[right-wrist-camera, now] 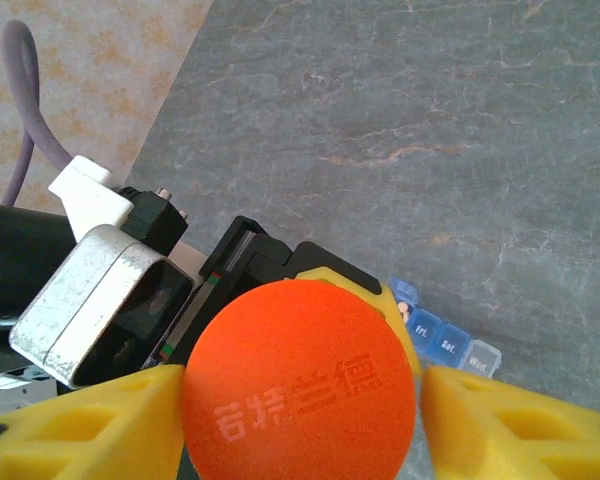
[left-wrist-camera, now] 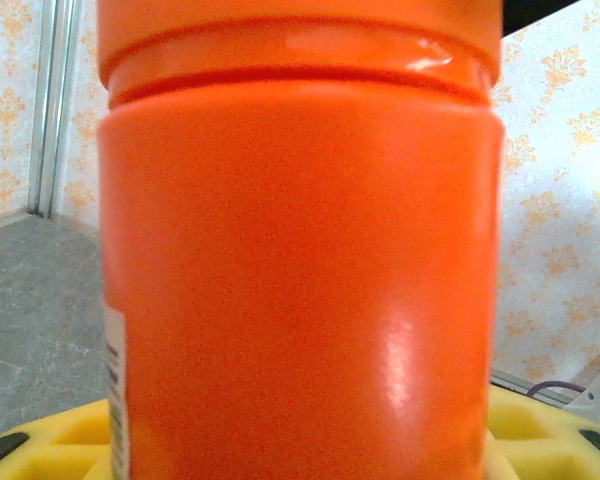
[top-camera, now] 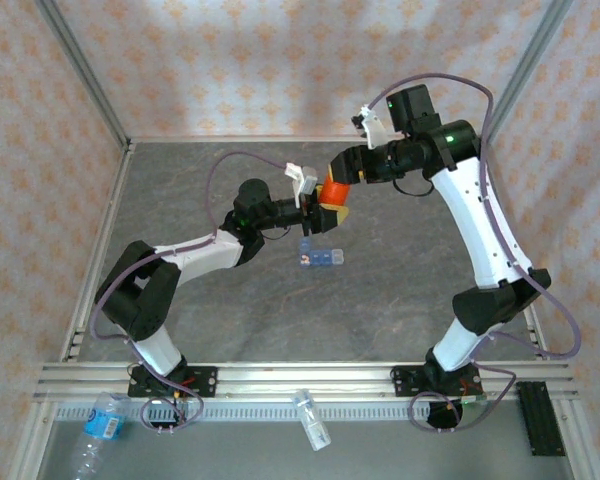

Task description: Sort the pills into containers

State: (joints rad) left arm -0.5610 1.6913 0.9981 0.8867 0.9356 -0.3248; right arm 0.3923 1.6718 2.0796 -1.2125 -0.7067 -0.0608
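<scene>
Sitting near the right claw (top-camera: 332, 195): containers (top-camera: 320, 257)

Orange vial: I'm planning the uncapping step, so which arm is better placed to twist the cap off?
Right. The right pincer flanks the cap from above, a yellow finger on each side, while the left pincer grips the orange vial by its body, so it likely serves to steady it.

You're looking at a glossy, smooth orange plastic vial (left-wrist-camera: 300, 280), translucent blue plastic containers (top-camera: 320, 257) and a matt, stone-veined desk (top-camera: 280, 320).
</scene>
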